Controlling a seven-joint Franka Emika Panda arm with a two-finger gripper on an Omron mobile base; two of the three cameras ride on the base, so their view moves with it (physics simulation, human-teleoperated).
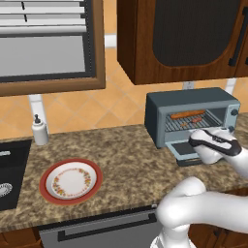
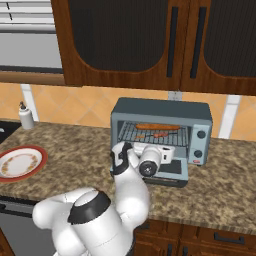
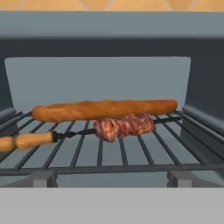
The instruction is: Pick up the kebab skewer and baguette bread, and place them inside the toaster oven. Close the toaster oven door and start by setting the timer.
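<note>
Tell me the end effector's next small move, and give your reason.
Probably back out and drop toward the lowered blue-grey glass door: the long golden baguette and the thin meat skewer already lie on the wire rack of the boxy blue-grey toaster oven, so closing comes next.

Speckled stone counter point(image 1: 121, 160), dark glossy wood cabinets point(image 2: 130, 45), matt blue-grey toaster oven point(image 2: 160, 107) with thin metal wire rack point(image 3: 109, 148).

The toaster oven point(image 1: 193, 116) sits on the counter point(image 1: 126, 160), at about 2 o'clock from the plate point(image 1: 70, 181). Its door point(image 2: 167, 172) lies folded down in front. Inside, on the wire rack point(image 3: 100, 153), the baguette bread point(image 3: 105, 109) lies at the back. The kebab skewer point(image 3: 118, 127) lies just before it. A bottle point(image 1: 39, 130) stands at 11 o'clock from the plate.
</note>
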